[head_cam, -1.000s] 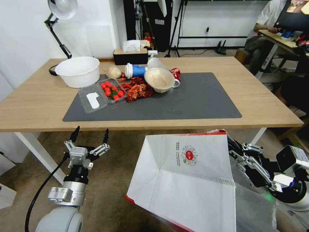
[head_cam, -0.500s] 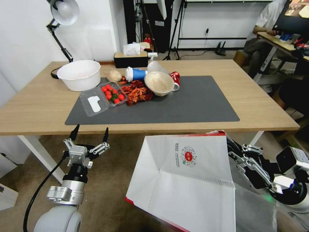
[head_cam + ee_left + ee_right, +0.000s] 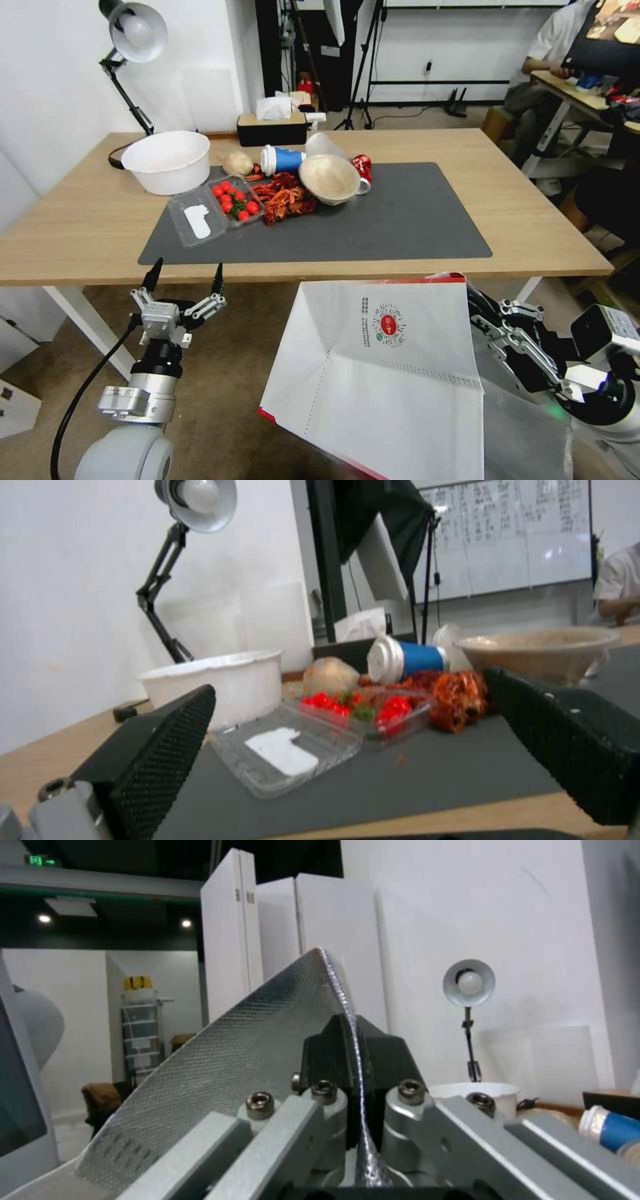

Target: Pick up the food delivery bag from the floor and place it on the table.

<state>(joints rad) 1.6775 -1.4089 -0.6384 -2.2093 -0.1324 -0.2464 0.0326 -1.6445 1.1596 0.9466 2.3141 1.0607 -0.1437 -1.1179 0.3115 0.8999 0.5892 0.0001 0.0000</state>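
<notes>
- Item under task: one large boxy white food delivery bag with red side panels, silver foil lining and a small round red logo (image 3: 373,380). It hangs clear of the brownish-grey mottled floor (image 3: 227,373), at the near edge of the large light-wood table with white legs (image 3: 533,220), at about 5 o'clock in the head view, and is not yet on the top.
- Hold: the right gripper (image 3: 483,313) is clamped on the bag's upper rim at its 3 o'clock side. In the right wrist view the jaws are closed tight on the thin foil-lined wall (image 3: 267,1040), which stands up between them.
- Handling, judged: the walls are thin and creased, so the bag looks soft and light and likely to sag or swing from a one-edge pinch. The foil face may be slippery. The rim fold or a strap handle appears the soundest place to grip; no strap is visible.
- Left gripper (image 3: 185,280): idle at 7 o'clock, below the table edge, jaws wide apart, holding nothing.
- Count on the table: one dark grey mat (image 3: 400,220), one white round tub (image 3: 167,160), one clear clamshell of red tomatoes (image 3: 230,199), one blue cup lying on its side (image 3: 283,160), one beige bowl (image 3: 330,179), one heap of red crayfish (image 3: 283,200), one black tissue box (image 3: 272,127), one desk lamp (image 3: 137,33).
- Free space: the mat's 3 o'clock end carries nothing.
</notes>
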